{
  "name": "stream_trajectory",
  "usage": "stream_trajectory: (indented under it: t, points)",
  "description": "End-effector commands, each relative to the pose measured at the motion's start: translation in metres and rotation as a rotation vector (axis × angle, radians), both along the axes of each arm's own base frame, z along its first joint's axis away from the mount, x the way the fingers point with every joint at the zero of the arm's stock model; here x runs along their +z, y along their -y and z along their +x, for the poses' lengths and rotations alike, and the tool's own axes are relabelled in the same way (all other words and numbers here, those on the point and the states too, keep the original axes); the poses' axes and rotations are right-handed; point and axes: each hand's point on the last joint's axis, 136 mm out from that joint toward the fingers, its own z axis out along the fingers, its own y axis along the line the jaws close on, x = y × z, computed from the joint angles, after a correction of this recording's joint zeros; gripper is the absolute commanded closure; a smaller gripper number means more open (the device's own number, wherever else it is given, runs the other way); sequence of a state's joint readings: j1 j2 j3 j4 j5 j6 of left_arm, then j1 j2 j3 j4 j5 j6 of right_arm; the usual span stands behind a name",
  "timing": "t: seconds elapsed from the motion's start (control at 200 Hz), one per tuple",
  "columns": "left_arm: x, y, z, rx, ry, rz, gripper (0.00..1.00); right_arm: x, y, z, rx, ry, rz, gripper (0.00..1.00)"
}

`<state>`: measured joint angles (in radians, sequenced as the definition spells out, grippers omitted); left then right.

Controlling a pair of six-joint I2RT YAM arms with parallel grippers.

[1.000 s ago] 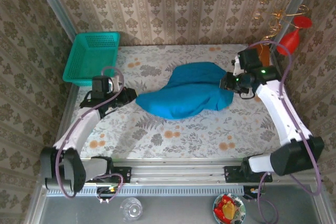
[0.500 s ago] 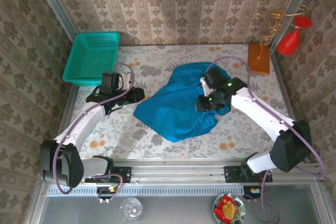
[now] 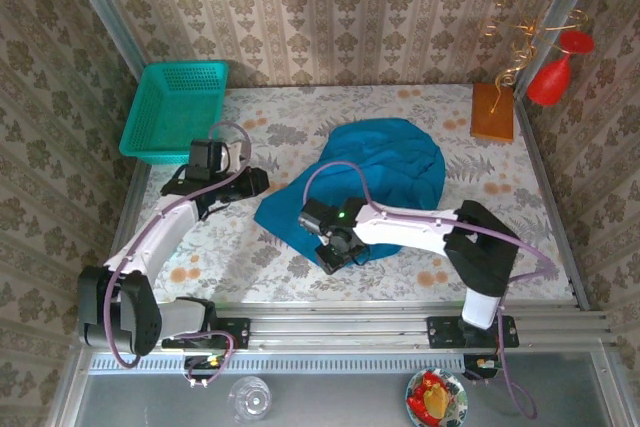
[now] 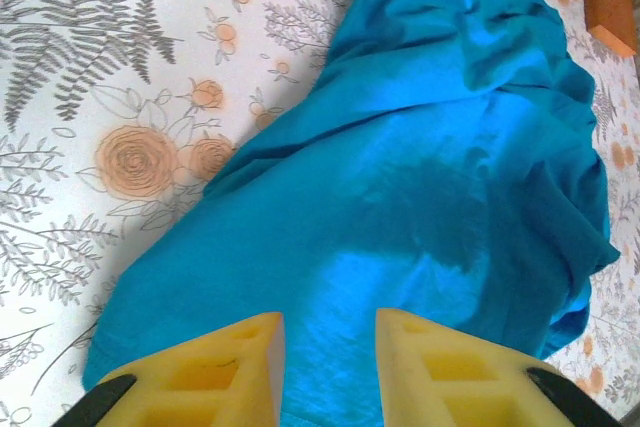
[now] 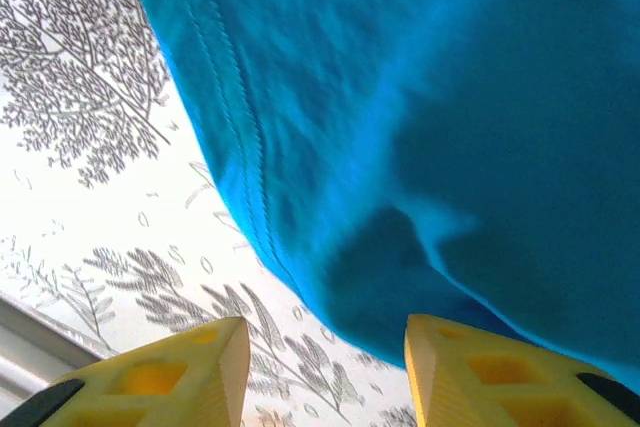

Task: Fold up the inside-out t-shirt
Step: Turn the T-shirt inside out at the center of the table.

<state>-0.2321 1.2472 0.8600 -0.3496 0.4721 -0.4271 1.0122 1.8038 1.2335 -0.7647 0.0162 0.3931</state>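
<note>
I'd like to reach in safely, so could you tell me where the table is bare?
Bare: the far strip between basket and t-shirt; the right side between t-shirt and table edge, nearer than the wooden block; the near-left patch between left arm and right gripper. Crowded: centre and near right, under the right arm.

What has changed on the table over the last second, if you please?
The right gripper swept from the right end of the shirt across to its near left edge, moving empty over the cloth, and its jaws have opened. The left gripper stayed beside the shirt's left edge, jaws apart; the basket did not move.
</note>
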Motion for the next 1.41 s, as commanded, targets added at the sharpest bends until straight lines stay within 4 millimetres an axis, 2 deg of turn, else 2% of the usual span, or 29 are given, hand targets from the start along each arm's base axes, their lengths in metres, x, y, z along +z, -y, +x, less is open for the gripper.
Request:
stream_trajectory:
  t: [0.0, 0.065, 0.17, 0.265, 0.315, 0.38, 0.475, 0.6, 0.8, 0.865, 0.98, 1.025, 1.19, 1.4]
  points:
    - [0.007, -0.005, -0.003, 0.018, 0.009, -0.04, 0.69, -0.004, 0.001, 0.012, 0.004, 0.069, -0.08, 0.53]
    - [0.005, -0.011, -0.004, 0.033, 0.006, -0.04, 0.7, -0.009, 0.005, 0.014, -0.002, 0.077, -0.112, 0.55]
    - [0.003, -0.015, -0.005, 0.039, 0.002, -0.039, 0.7, -0.011, 0.006, 0.014, -0.004, 0.073, -0.125, 0.64]
    - [0.005, -0.014, -0.005, 0.034, 0.008, -0.042, 0.71, -0.008, 0.005, 0.013, -0.012, 0.069, -0.105, 0.79]
    - [0.005, -0.013, -0.005, 0.028, 0.014, -0.048, 0.72, -0.003, 0.005, 0.012, -0.017, 0.072, -0.095, 0.91]
    - [0.007, -0.011, -0.003, 0.023, 0.025, -0.061, 0.73, 0.004, 0.007, 0.014, -0.023, 0.078, -0.078, 1.0]
    - [0.016, -0.005, -0.001, -0.002, 0.063, -0.082, 0.73, 0.023, 0.012, 0.019, -0.048, 0.095, -0.036, 1.0]
    - [0.04, 0.008, -0.001, -0.074, 0.176, -0.068, 0.73, 0.055, 0.025, 0.026, -0.105, 0.097, 0.062, 1.0]
    - [0.089, 0.053, -0.016, -0.315, 0.471, -0.011, 0.69, 0.101, 0.063, 0.049, -0.242, 0.07, 0.248, 1.0]
    - [0.098, 0.069, -0.023, -0.401, 0.575, 0.039, 0.65, 0.113, 0.076, 0.058, -0.288, 0.067, 0.305, 1.0]
    - [0.107, 0.101, -0.037, -0.547, 0.727, 0.111, 0.5, 0.129, 0.093, 0.072, -0.358, 0.036, 0.405, 1.0]
    - [0.107, 0.114, -0.042, -0.608, 0.773, 0.129, 0.45, 0.144, 0.098, 0.074, -0.371, 0.055, 0.453, 1.0]
    - [0.094, 0.167, -0.062, -0.831, 0.879, 0.193, 0.33, 0.165, 0.106, 0.086, -0.42, 0.044, 0.552, 1.0]
    - [0.067, 0.213, -0.05, -0.904, 0.841, 0.213, 0.24, 0.184, 0.108, 0.097, -0.46, 0.041, 0.638, 1.0]
